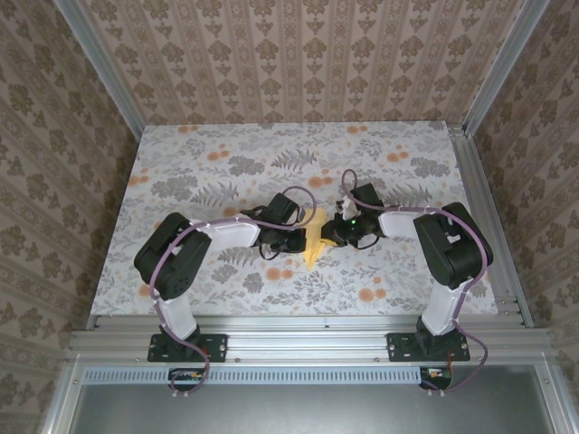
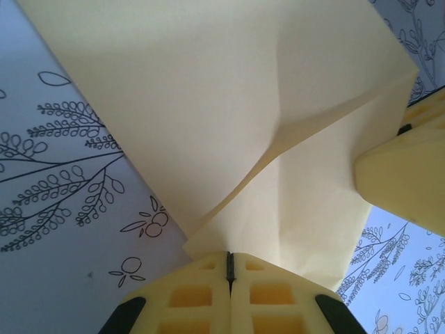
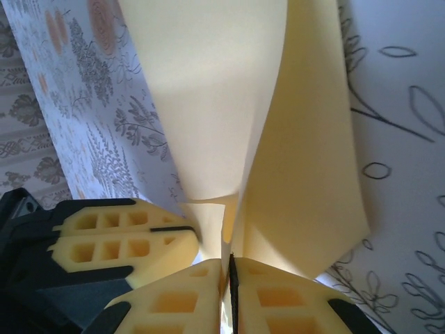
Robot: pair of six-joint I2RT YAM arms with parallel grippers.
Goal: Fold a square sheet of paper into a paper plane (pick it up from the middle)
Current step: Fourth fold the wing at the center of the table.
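Paper: the pale-yellow paper (image 1: 312, 242), partly folded, sits mid-table (image 1: 181, 172) between both claws.
Left claw: the left claw (image 2: 229, 259) is closed, pinching the paper's near edge.
Right claw: the right claw (image 3: 230, 263) is closing on a folded edge.
Handling: probably light, floppy and easily creased or torn; best pinched near the centre crease.
Unclear: from above, the arms cover part of the paper, so I cannot count the folds.
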